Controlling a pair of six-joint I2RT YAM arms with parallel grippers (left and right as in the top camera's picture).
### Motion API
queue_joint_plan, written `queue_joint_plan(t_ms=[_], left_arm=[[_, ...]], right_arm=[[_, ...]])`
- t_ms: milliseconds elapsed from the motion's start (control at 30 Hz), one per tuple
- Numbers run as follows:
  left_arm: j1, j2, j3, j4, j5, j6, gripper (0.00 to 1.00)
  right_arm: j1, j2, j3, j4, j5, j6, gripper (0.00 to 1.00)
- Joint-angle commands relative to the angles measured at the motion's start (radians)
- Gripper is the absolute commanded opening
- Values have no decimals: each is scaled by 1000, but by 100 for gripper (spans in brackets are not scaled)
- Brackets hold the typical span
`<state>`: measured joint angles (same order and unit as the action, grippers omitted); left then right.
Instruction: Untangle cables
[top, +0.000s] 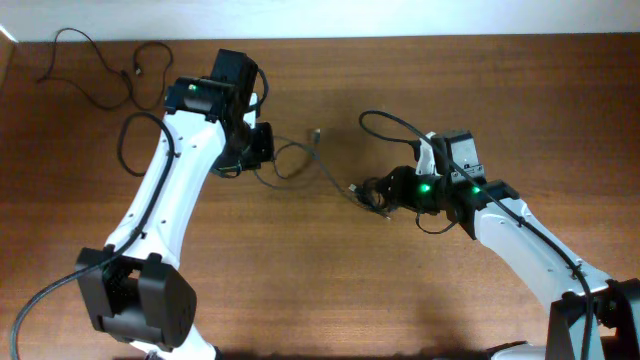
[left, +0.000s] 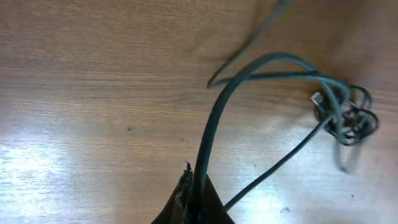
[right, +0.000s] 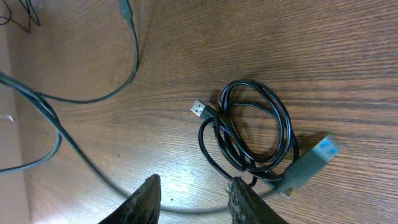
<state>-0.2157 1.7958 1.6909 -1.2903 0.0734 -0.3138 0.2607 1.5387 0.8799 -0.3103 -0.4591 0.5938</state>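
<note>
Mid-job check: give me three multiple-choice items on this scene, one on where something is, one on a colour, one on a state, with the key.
1. Where does the coiled bundle lie?
A. Right beside the right hand's fingertips.
B. At the far left corner.
C. Under the left arm's base.

2. What colour is the tip of the big plug beside that coil?
A. Red.
B. Blue.
C. Yellow.

3. How is the left hand?
A. Wide open and empty.
B. Shut on a strand.
C. Out of every view.

Key:
1 A: the right wrist view shows the coil just beside the open fingers.
2 B: the tip shows bright blue.
3 B: the strand runs straight into its closed tips.
</note>
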Motion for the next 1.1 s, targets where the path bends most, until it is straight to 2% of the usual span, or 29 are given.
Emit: queue_joint_plan(t_ms=[0, 67, 167, 267, 333, 400, 467, 533, 567, 633, 667, 733, 767, 800, 833, 867, 900, 967, 1033, 1067], left_arm=[[14, -7, 84, 1, 420, 224, 0], [21, -13, 132, -2, 623, 293, 0], [21, -35, 177, -2, 644, 293, 0], [21, -72, 197, -2, 895, 399, 0], [20, -84, 197, -2, 969, 399, 0], [21, -88, 197, -2, 1010, 429, 0], [24, -90, 197, 14, 949, 425, 0], [27, -90, 197, 40, 557, 148, 0], [27, -92, 197, 39, 532, 121, 0], [28, -95, 197, 69, 793, 246, 0], [32, -95, 197, 105, 803, 238, 0], [50, -95, 197, 127, 594, 49, 0], [58, -95, 197, 129, 602, 38, 0], [65, -95, 197, 140, 675, 39, 0], [69, -95, 197, 158, 760, 39, 0], [80, -95, 197, 184, 860, 43, 0], [100, -95, 197, 217, 976, 46, 0], [137, -95, 197, 230, 972, 45, 0], [167, -95, 197, 181, 742, 35, 0], [171, -95, 197, 141, 649, 28, 0]], right_arm=[[-1, 4, -4, 6, 12, -9, 38], [-1, 4, -4, 24, -35, -9, 40], [-1, 4, -4, 27, -41, -9, 40], [-1, 4, -4, 30, -34, -9, 40], [-1, 4, -4, 30, -34, -9, 39], [-1, 4, -4, 29, -35, -9, 46], [-1, 4, -4, 26, -38, -9, 51], [-1, 4, -4, 26, -44, -9, 58], [-1, 4, -4, 27, -55, -9, 64], [-1, 4, -4, 48, -137, -14, 74], [-1, 4, -4, 75, -204, -23, 75], [-1, 4, -4, 175, -417, -47, 77], [0, 4, -4, 240, -541, -47, 77], [0, 4, -4, 266, -591, -47, 74], [0, 4, -4, 275, -611, -47, 64], [0, 4, -4, 274, -611, -47, 38], [0, 4, -4, 274, -612, -46, 21], [0, 4, -4, 274, -615, -47, 20], [0, 4, -4, 274, -610, -47, 21], [0, 4, -4, 273, -603, -50, 26]])
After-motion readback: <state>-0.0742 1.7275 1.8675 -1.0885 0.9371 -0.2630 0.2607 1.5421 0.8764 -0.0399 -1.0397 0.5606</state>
